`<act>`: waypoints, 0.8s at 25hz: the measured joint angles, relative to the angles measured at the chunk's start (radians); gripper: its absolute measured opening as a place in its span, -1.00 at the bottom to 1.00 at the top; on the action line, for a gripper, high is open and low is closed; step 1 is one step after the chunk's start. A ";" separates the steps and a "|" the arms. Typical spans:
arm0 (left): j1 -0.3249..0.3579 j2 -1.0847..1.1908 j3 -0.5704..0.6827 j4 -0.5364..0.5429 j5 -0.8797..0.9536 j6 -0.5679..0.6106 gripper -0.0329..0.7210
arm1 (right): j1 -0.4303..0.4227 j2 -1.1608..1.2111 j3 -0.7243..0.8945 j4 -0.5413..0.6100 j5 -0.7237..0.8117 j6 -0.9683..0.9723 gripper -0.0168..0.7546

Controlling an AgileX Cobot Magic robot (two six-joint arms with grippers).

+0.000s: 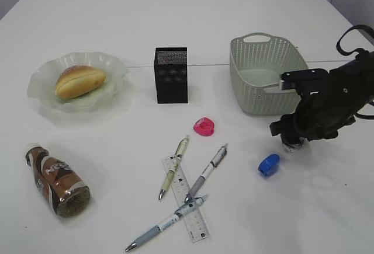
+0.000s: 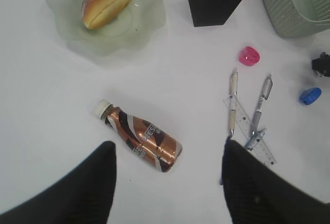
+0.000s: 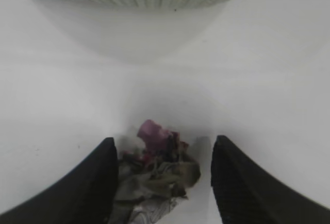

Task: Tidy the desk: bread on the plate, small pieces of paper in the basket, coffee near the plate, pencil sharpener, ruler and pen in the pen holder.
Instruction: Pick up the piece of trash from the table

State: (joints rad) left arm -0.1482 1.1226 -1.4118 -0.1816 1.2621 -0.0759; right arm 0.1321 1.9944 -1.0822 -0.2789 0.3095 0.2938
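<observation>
Nearest us, in the right wrist view, a crumpled paper scrap [image 3: 154, 175] lies on the white worktop [image 1: 117, 9] between the right fingers [image 3: 100, 183], which stand well apart either side of it; whether they touch it we cannot tell, and nothing is lifted, so we judge this gripper [image 1: 290, 142] is set low to close on the scrap because the basket [image 1: 263, 73] stands just behind it, a short carry away. The left gripper [image 2: 167, 183] hangs high with its fingers [image 2: 98, 183] spread and empty above the coffee [image 2: 142, 139], which lies on its side, well apart from the plate [image 2: 67, 28]; we judge it is placed there to take the bottle and stand it by the plate. The bread [image 1: 79, 81] already sits on the plate, so that part looks done. The holder [image 1: 171, 75] stands upright between plate and basket, with nothing visible sticking out of it. In front of it lie three pens [image 1: 173, 175], two of them crossing the clear ruler [image 1: 187, 207], which may make the ruler awkward to pinch. A pink sharpener [image 1: 204, 127] lies near the pens and a blue sharpener [image 1: 269, 164] just beside the right gripper; both remain to be put in the holder.
</observation>
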 joint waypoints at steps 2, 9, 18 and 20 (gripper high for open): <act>0.000 0.000 0.000 0.000 0.000 0.000 0.35 | 0.000 0.000 0.000 0.000 0.000 0.000 0.15; 0.000 0.000 0.000 0.000 0.000 0.000 0.35 | 0.000 0.000 0.000 -0.009 0.000 0.000 0.15; 0.000 0.000 0.000 0.000 0.000 0.000 0.38 | 0.000 0.000 0.000 -0.014 -0.013 0.000 -0.37; 0.000 0.000 0.000 0.000 0.000 0.000 0.36 | 0.000 0.000 0.000 -0.014 -0.013 0.000 -0.57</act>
State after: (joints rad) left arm -0.1482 1.1226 -1.4118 -0.1816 1.2621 -0.0759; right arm 0.1321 1.9944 -1.0822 -0.2927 0.2964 0.2938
